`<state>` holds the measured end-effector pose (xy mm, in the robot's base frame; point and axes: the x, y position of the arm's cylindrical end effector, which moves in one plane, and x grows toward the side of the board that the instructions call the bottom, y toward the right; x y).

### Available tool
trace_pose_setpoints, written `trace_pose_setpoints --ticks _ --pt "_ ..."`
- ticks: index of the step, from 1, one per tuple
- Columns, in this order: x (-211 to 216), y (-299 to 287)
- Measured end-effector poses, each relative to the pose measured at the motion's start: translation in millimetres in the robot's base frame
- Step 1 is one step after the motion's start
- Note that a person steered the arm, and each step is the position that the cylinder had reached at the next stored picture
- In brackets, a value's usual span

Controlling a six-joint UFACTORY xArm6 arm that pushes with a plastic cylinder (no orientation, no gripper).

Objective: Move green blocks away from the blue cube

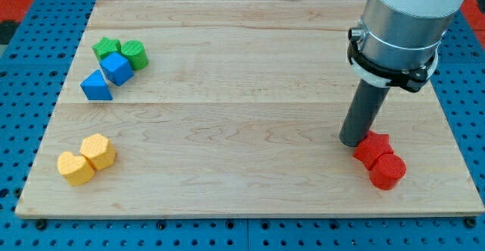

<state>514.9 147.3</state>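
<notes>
The blue cube [117, 67] sits near the board's upper left. A green star-shaped block [105, 48] touches it at its upper left, and a green round block [134, 54] touches it at its upper right. A blue triangular block [95, 86] lies just below left of the cube. My tip [352, 141] rests on the board at the view's right, far from the green blocks, just left of a red star-shaped block [371, 149].
A red round block [387, 170] lies below right of the red star. Two yellow blocks, a heart shape [75, 168] and a hexagon [98, 151], sit at the lower left. The wooden board [242, 114] lies on a blue pegboard.
</notes>
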Motion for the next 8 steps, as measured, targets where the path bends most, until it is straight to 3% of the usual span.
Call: trace_pose_setpoints --ticks 2,4,6,8 --pt "1.4 -12.4" --pt "-72.3 -148.6" --pt "-36.7 -271.5" --pt "-72.5 -326.2"
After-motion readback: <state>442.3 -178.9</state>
